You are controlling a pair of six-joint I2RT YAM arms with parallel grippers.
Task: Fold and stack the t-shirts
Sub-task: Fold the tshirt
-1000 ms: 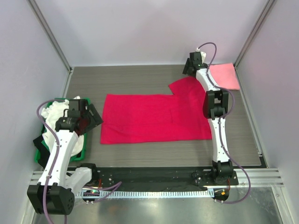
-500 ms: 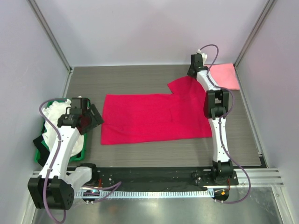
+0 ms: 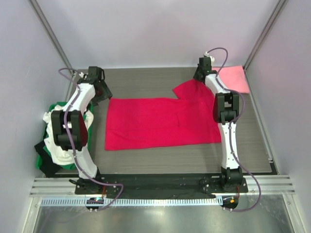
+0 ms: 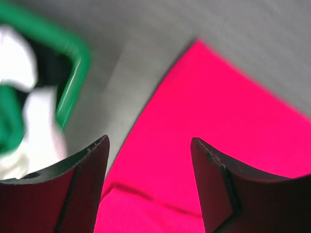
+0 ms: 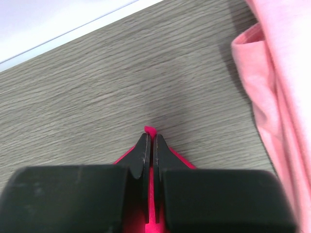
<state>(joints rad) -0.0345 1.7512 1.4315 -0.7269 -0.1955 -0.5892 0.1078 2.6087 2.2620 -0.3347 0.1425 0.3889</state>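
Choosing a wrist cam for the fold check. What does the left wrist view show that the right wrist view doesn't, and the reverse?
Left wrist only: the green crate with white cloth in it, both blurred, and the left gripper, open with nothing between its fingers.

Right wrist only: the pink shirt lying at the right, and the right gripper, shut on a pinch of cloth.

Both: the red shirt, which is the cloth the right gripper pinches, and the grey wood-grain table.

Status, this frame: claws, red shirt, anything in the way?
Right claw shut on far right corner of crimson-red cloth t-shirt. Left claw open over its far left corner. Light pink cloth shirt nearby, nothing blocking.
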